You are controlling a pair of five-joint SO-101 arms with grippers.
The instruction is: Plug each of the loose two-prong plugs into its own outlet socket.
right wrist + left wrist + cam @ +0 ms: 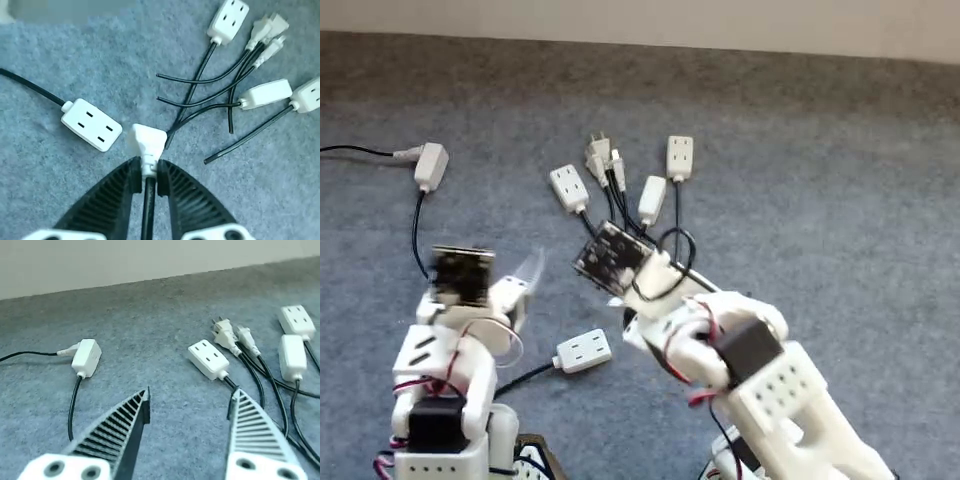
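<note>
My right gripper [148, 169] is shut on a white two-prong plug [148, 142], gripped at its neck, with its black cable running back between the fingers. The plug hangs well above the carpet beside a white outlet socket [91, 125], the same socket [583, 350] that lies between the two arms. Its prongs are hidden. Three loose plugs [600, 155] lie at the back among three more sockets [568, 187] [680, 157] [652, 200]. My left gripper [190, 397] is open, held above bare carpet, short of the nearest socket [209, 359].
A white plug-and-socket pair [430, 166] lies at the far left on a black cable. Black cables [210, 100] criss-cross between the back sockets and the right arm. Grey carpet [840, 200] stretches to the right, and a pale wall bounds the back.
</note>
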